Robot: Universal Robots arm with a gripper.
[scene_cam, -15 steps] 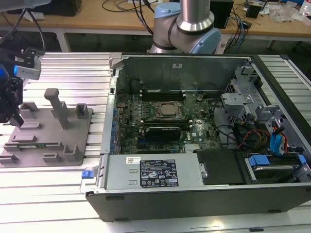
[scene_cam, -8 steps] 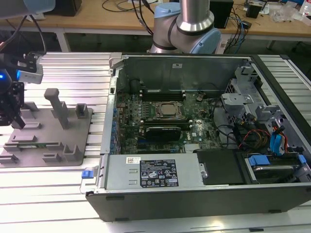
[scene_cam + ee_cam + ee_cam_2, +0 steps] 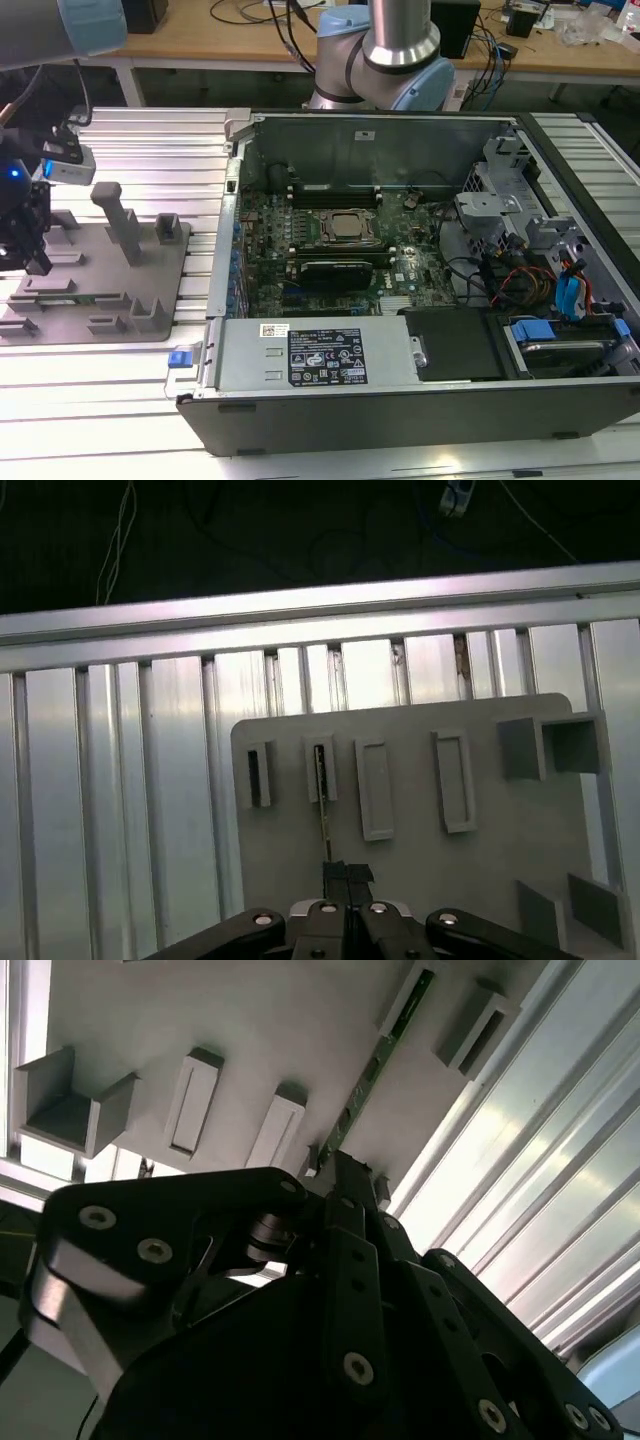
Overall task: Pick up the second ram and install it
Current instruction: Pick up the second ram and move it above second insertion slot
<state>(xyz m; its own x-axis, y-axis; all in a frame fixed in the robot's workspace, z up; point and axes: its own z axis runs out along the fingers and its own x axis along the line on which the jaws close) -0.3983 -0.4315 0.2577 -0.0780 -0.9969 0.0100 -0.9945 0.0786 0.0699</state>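
The second ram (image 3: 325, 820) is a thin green stick seen edge-on, one end in a slot holder of the grey fixture plate (image 3: 420, 880). In both wrist views my gripper (image 3: 346, 872) has its black fingers pressed together on the stick's near end. The second wrist view shows the second ram (image 3: 365, 1085) running from the gripper (image 3: 345, 1165) up to a raised holder. In the exterior view the gripper (image 3: 38, 262) sits low over the fixture plate (image 3: 100, 300) at the exterior view's left, well away from the open computer case (image 3: 400, 250).
Several raised holders and posts (image 3: 125, 225) stand on the plate. Ribbed aluminium table rails (image 3: 120, 810) surround it. Inside the case lie the processor socket (image 3: 345, 228), black memory slots (image 3: 335, 193) and cables (image 3: 510, 275). The arm's base (image 3: 385, 60) stands behind the case.
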